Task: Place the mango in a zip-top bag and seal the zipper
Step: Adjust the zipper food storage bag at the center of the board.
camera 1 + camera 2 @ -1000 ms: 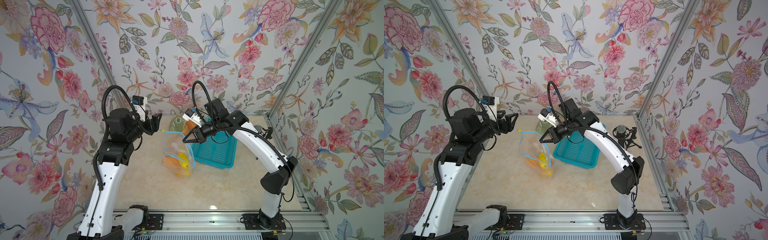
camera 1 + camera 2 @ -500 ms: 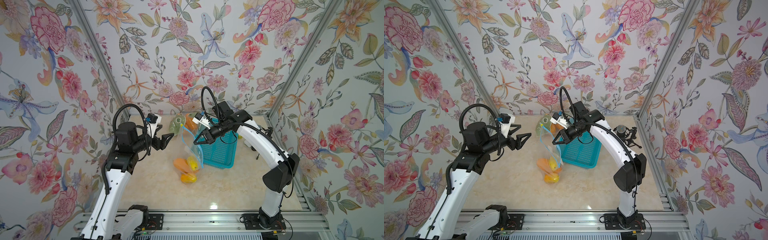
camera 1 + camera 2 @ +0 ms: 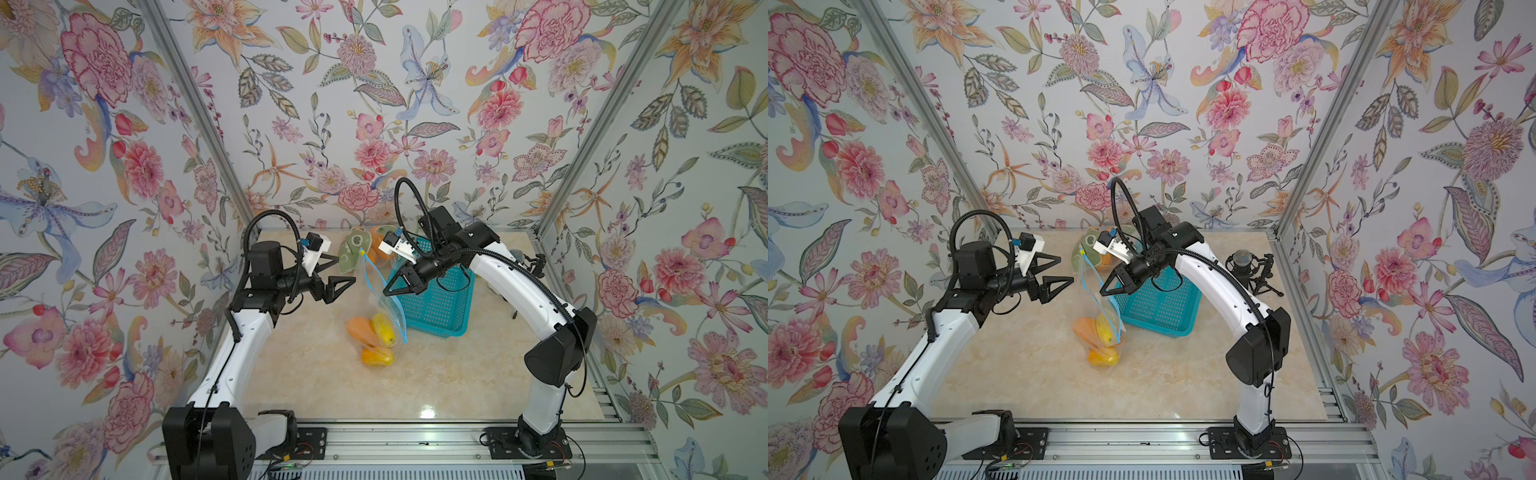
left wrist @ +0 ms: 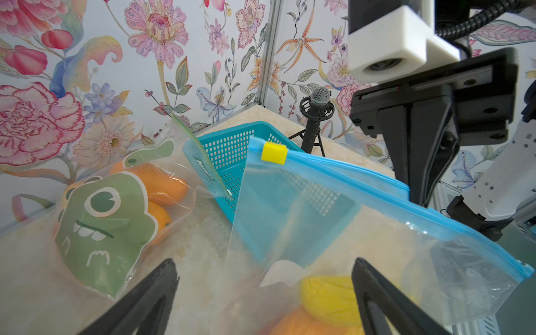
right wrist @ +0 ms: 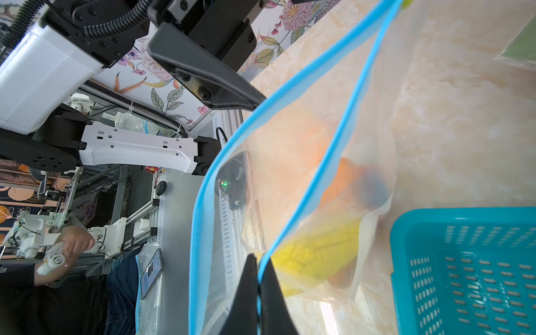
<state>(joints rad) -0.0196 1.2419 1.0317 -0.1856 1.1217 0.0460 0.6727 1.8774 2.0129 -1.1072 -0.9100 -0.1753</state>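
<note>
The clear zip-top bag (image 3: 381, 305) (image 3: 1100, 305) has a blue zipper and a yellow slider (image 4: 274, 152) at its far end. It hangs from my right gripper (image 3: 384, 294) (image 5: 258, 258), which is shut on one blue rim strip. The mouth gapes, its two strips apart in the right wrist view. A yellow mango (image 3: 384, 330) (image 5: 316, 255) and an orange mango (image 3: 360, 328) (image 5: 348, 179) lie in its bottom on the table. My left gripper (image 3: 347, 272) (image 4: 264, 262) stands open just left of the bag, holding nothing.
A teal basket (image 3: 436, 307) (image 4: 229, 145) stands right behind the bag. A second bag with a green monster print (image 3: 355, 249) (image 4: 101, 220), holding orange fruit, lies at the back. A microphone on a stand (image 3: 1246, 266) is at the back right.
My left arm has dropped lower and swung right toward the bag, its jaws spreading wider. The bag's mouth has drawn narrower and hangs from the right gripper alone.
</note>
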